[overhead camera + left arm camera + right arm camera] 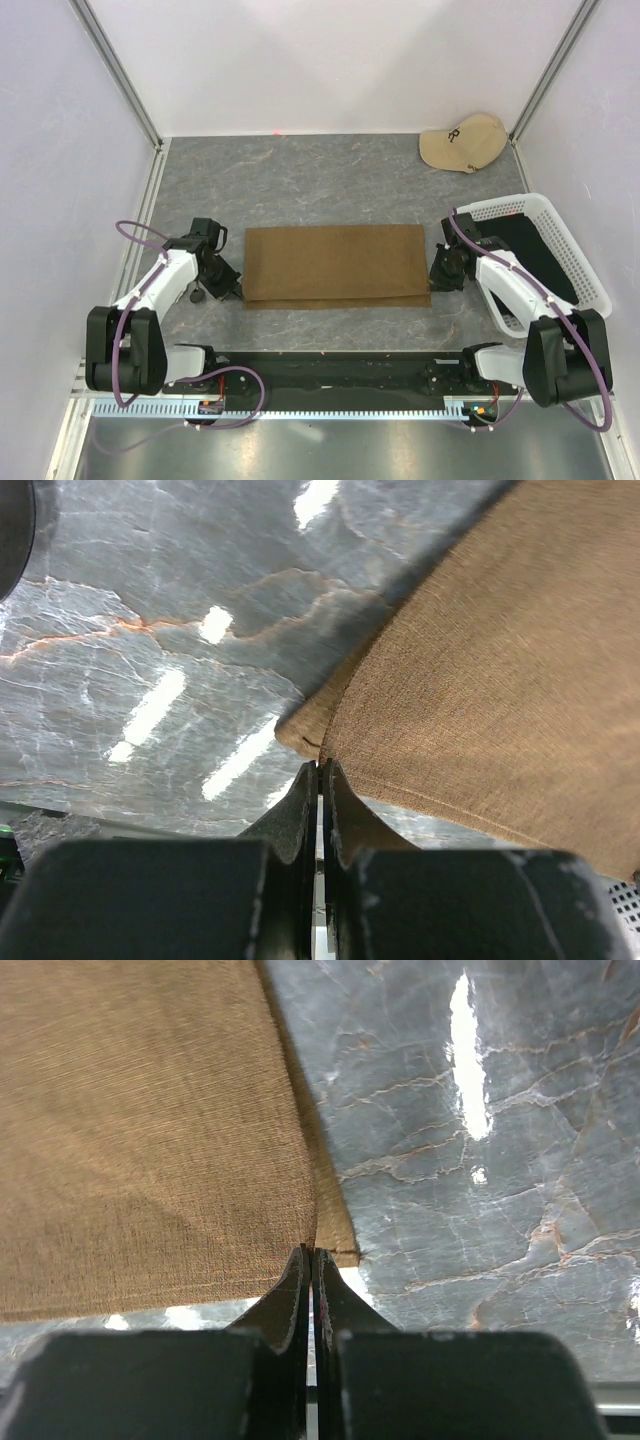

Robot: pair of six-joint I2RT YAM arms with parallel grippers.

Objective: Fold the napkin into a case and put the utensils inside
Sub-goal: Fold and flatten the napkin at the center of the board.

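The olive-brown napkin [335,262] lies in the middle of the table as a wide rectangle, doubled over, with a lower layer showing along its near edge. My left gripper [232,285] is at its near left corner. In the left wrist view the jaws [320,767] are shut, pinching the corner of the cloth [480,680]. My right gripper [437,278] is at the near right corner. In the right wrist view it [311,1252] is shut on the corner of the napkin [150,1130]. A dark utensil is in view by my left gripper.
A white mesh basket [560,225] stands at the right edge just beyond my right arm, with black fabric [535,255] in it. A beige cap [462,142] lies at the back right. White walls enclose the grey marbled table.
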